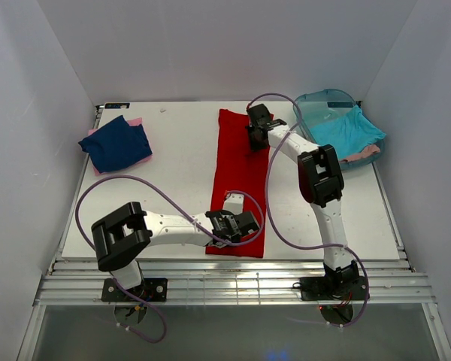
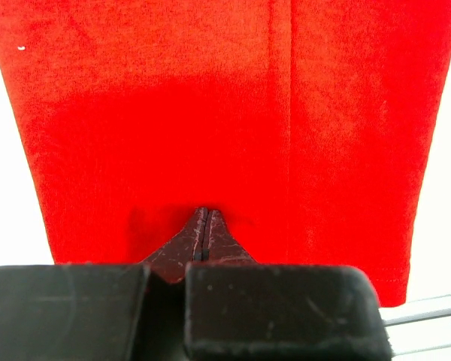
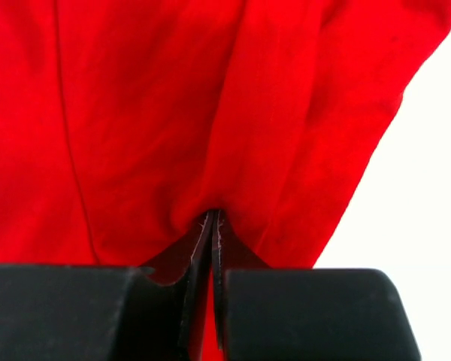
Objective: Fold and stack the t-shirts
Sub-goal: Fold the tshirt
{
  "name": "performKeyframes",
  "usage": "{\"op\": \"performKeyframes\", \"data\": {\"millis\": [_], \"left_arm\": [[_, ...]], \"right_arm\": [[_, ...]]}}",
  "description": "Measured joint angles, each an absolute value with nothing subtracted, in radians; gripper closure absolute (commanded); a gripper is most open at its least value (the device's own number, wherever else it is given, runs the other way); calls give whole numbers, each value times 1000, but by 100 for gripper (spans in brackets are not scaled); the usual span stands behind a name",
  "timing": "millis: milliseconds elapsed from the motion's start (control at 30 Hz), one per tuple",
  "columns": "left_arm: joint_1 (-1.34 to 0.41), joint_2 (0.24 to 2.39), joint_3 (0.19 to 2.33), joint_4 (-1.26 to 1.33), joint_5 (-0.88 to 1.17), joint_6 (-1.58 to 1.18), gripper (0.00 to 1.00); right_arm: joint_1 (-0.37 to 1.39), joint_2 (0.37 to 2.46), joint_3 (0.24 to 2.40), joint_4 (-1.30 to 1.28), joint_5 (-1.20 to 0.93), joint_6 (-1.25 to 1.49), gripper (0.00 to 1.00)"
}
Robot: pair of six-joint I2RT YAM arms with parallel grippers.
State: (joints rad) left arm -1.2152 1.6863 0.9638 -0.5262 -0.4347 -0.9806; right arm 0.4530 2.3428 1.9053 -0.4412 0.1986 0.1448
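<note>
The red t-shirt (image 1: 237,173) is laid as a long strip on the bench (image 1: 173,195). The right gripper (image 3: 213,218) is pinched on its far end. The left gripper (image 2: 204,214) is closed at its near end, hold unconfirmed. Lengthwise folding is judged in hand; next, one end must be carried over the other.

overhead; wrists close on red t-shirt (image 1: 237,169)

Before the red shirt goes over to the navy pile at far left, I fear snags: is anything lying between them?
Nothing visible does. The table between the red t-shirt and the navy t-shirt is bare; the left arm's purple cable arches just nearer the front, beside that path.
</note>
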Motion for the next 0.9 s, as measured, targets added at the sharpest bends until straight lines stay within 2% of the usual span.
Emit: {"op": "performKeyframes", "data": {"millis": [300,633,667,700,733,800,833,900], "left_arm": [[-1215,1680,958,-527,-435,-995,100],[-1219,1715,1002,-573,-479,-1015,100],[-1220,1718,1006,-579,-490,-1019,100],[-1221,1721,1010,-587,-503,-1022,95],[-1221,1725,1017,-600,-519,-1024,81],[-1221,1732,1037,-635,-545,-1013,59],[-1221,1736,1052,-655,-564,-1007,44],[-1222,1739,1099,-690,-618,-1000,38]], "right_arm": [[453,2455,2099,-501,173,146,92],[447,2498,2168,-498,108,149,92],[446,2492,2154,-478,101,148,90],[445,2475,2117,-442,97,147,86],[444,2450,2069,-405,96,145,83],[445,2372,1929,-321,109,135,76],[445,2323,1851,-303,118,127,72],[448,2182,1675,-259,165,113,61]]}}
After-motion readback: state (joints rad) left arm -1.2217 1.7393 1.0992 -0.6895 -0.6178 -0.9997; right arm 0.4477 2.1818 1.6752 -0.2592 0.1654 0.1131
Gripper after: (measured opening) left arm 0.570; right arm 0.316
